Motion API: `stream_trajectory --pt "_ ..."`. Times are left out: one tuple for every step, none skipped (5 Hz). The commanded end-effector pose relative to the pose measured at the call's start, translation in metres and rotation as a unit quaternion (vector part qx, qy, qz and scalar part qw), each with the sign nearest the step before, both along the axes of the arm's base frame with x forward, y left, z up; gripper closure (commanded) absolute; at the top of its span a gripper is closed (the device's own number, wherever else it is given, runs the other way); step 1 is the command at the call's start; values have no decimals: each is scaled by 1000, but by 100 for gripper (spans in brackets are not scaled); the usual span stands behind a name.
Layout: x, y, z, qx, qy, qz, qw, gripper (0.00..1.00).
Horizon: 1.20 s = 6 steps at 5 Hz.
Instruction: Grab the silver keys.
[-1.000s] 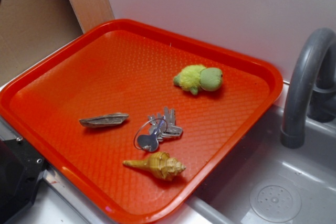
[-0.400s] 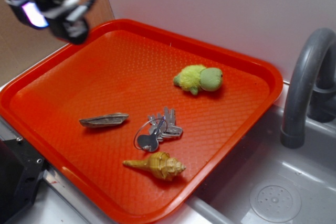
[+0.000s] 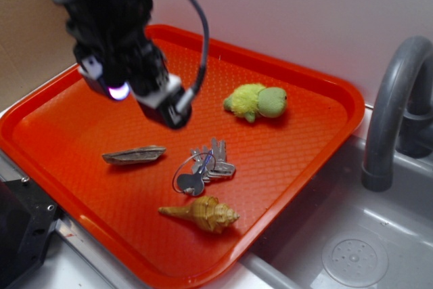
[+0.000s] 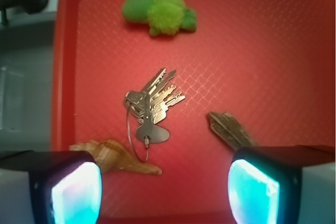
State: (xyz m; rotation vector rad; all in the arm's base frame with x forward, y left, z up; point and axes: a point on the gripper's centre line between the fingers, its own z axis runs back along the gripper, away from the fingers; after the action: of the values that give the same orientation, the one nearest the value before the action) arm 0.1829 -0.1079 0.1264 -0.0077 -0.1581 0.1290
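Note:
The silver keys (image 3: 204, 166) lie on the orange tray (image 3: 291, 160), a bunch on a thin wire ring, one with a dark rounded head. In the wrist view the silver keys (image 4: 152, 107) lie on the tray (image 4: 273, 51) ahead of the fingers, near the frame's middle. My gripper (image 3: 143, 99) hovers above the tray, up and left of the keys and apart from them. It is open and empty, and its two glowing pads (image 4: 76, 192) stand wide apart at the bottom of the wrist view, with my gripper (image 4: 164, 192) over bare tray.
A tan spiral seashell (image 3: 203, 214) lies just in front of the keys. A flat grey-brown piece (image 3: 134, 155) lies to their left. A green plush toy (image 3: 257, 101) sits at the back. A grey faucet (image 3: 392, 113) and sink (image 3: 352, 255) are on the right.
The arm has come in from the upper left and moved down and right over the tray toward the keys. The things on the tray have not moved.

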Motion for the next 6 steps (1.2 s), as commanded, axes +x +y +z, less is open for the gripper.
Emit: stream_trajectory --pt "14 -10 -52 -47 7 -8 999 0" --pt "22 -26 -63 -65 -2 -33 997 0" --pt "28 -35 -68 -58 -1 -56 997 0" --pt "29 -34 -72 -46 6 -57 997 100" --pt "29 -34 -73 -51 11 -65 997 100" --pt "28 -33 -72 -59 12 -73 996 100"
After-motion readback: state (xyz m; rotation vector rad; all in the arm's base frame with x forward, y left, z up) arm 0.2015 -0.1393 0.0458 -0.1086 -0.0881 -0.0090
